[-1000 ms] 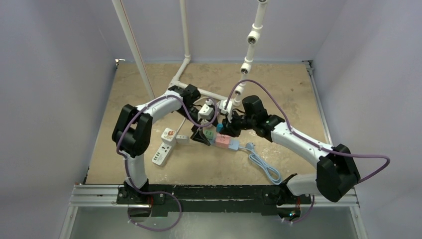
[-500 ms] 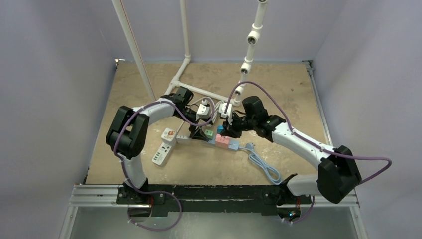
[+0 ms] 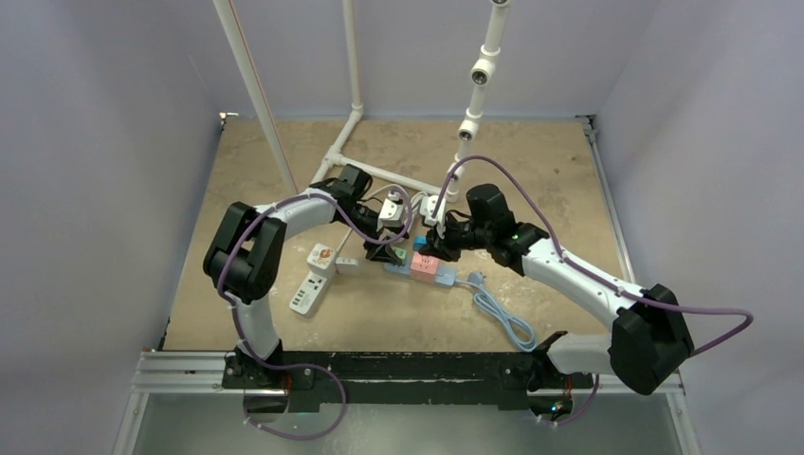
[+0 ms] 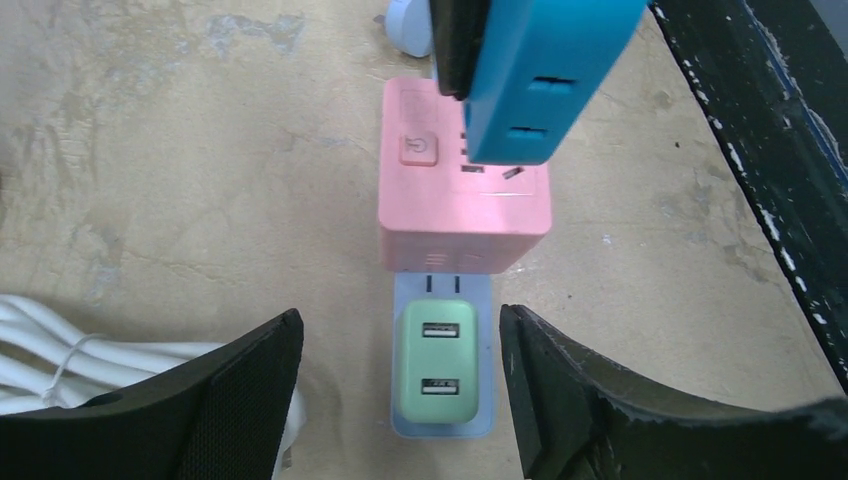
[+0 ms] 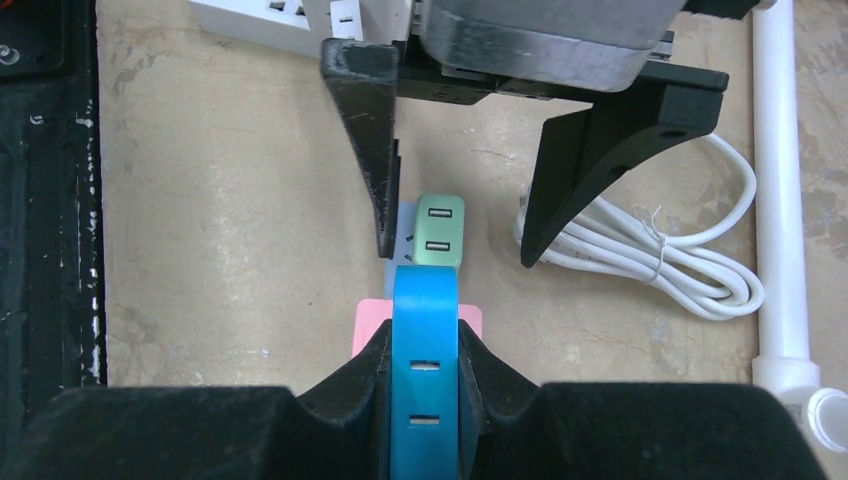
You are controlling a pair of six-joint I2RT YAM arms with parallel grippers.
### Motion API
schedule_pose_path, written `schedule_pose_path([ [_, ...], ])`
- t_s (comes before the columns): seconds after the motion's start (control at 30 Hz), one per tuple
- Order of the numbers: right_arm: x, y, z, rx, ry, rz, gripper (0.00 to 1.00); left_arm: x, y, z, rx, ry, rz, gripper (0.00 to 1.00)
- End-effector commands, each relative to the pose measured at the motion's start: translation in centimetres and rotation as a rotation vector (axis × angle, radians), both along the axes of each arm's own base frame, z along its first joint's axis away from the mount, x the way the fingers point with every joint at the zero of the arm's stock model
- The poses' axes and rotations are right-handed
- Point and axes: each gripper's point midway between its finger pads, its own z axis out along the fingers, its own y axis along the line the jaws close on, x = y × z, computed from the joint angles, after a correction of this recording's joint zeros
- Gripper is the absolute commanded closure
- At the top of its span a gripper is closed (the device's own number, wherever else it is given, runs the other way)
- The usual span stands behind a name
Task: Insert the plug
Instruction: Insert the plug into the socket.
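Top view: blue rectangular plastic plug (image 3: 418, 244) not inserted; mid tan table (image 3: 531, 171), right gripper (image 3: 431, 245) angled down over pink square socket cube (image 3: 424, 267). Left wrist: left gripper (image 4: 398, 335) released, jaws straddling green USB charger (image 4: 440, 375), not touching. Right wrist: right gripper clenched on the plug, just above the cube.

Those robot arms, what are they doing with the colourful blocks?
They're plugging pieces together. The right tool is shut on a blue plug block and holds it just over the pink socket cube. It doesn't look pushed in yet. The left tool is open on either side of a green charger, without touching it. The charger sits on a pale blue block next to the pink cube.
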Motion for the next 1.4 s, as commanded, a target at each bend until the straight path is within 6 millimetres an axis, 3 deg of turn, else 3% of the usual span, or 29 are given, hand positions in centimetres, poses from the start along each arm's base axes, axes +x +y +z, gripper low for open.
schedule_pose_path([
  [0.0, 0.2, 0.2, 0.1, 0.012, -0.035, 0.006, 1.00, -2.1, -0.2, 0.0, -0.016, -0.002, -0.086, 0.28],
  [0.17, 0.0, 0.4, -0.5, 0.001, -0.018, 0.015, 1.00, -2.7, -0.1, -0.8, 0.006, 0.005, -0.097, 0.29],
  [0.27, -0.2, 0.4, -0.8, -0.004, -0.014, 0.018, 1.00, -2.0, -0.3, -1.1, 0.013, -0.001, -0.069, 0.49],
  [0.37, -0.2, 0.5, -0.9, -0.004, -0.016, 0.020, 1.00, -1.8, -0.6, -1.3, 0.019, -0.014, -0.065, 0.58],
  [0.77, -0.3, 0.5, -1.7, -0.034, -0.012, 0.015, 1.00, -2.1, 0.0, -2.4, 0.056, -0.033, -0.056, 0.67],
  [1.37, 0.5, 0.4, -1.4, -0.018, -0.070, -0.016, 1.00, -2.3, -0.2, -2.4, 0.058, -0.037, -0.061, 0.79],
])
